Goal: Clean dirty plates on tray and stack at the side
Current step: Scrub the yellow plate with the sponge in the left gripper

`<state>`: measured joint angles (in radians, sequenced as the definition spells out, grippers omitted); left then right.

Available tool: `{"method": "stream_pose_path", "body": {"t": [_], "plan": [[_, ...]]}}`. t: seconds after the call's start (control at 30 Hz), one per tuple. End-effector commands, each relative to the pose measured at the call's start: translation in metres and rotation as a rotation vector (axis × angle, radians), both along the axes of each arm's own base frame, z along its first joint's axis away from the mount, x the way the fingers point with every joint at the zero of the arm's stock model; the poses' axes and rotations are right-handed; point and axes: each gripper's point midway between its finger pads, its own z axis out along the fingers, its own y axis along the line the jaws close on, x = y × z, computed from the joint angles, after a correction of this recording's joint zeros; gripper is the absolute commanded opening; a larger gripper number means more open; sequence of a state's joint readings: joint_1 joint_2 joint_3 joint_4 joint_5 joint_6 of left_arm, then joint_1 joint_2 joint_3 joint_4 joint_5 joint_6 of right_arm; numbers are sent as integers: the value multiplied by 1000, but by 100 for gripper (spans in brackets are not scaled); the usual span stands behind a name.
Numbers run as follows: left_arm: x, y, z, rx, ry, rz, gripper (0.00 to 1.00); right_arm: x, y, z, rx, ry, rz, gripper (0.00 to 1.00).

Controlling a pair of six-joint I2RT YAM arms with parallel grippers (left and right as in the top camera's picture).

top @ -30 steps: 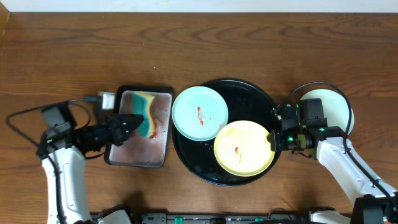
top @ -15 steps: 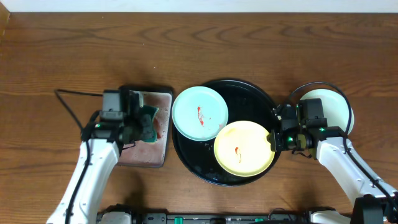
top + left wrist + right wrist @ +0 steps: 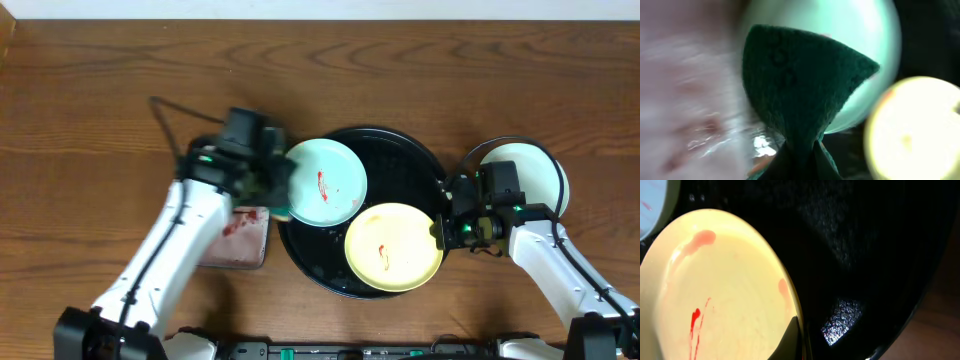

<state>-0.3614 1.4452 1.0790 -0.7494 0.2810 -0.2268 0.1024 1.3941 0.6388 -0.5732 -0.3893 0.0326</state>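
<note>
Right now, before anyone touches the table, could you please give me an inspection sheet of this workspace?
Surface: wooden table, brown, bare grain.
Job's things: black tray carries a mint plate, overhanging its left rim, and a yellow plate, both red-smeared; a third pale plate lies on the table right of the tray.
Clutter: small rectangular tray, red-stained inside.
Grippers: left gripper shut on a green sponge at the mint plate's left edge; right gripper pinches the yellow plate's right rim.
Cables: black cable behind the left arm; second cable curves round the third pale plate's far side.
Surroundings: pale strip past the table's far edge.
</note>
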Motion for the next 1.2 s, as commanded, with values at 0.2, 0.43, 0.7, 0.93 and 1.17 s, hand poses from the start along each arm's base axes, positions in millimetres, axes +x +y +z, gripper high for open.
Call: {"method": "stream_pose_path", "body": {"t": [0.2,0.43,0.7,0.93,1.17], "plan": [[-47,-133,-20,-135,84,-187,7,-15,2,-10,11,34,19,1],[-86,-198,-59,-240,233,-289,7,-14,-2,-12,-13,30,13,1],[-102,-174,-94,-80,321,-251,8,-14,-2,-12,-14,31,13,1],[-81,-125,-80,57,262,-152,7,-14,-5,-13,-30,30,9,1],[-76,-155,-42,-96,159,-196,7,-14,-4,-13,-30,29,9,1]]}}
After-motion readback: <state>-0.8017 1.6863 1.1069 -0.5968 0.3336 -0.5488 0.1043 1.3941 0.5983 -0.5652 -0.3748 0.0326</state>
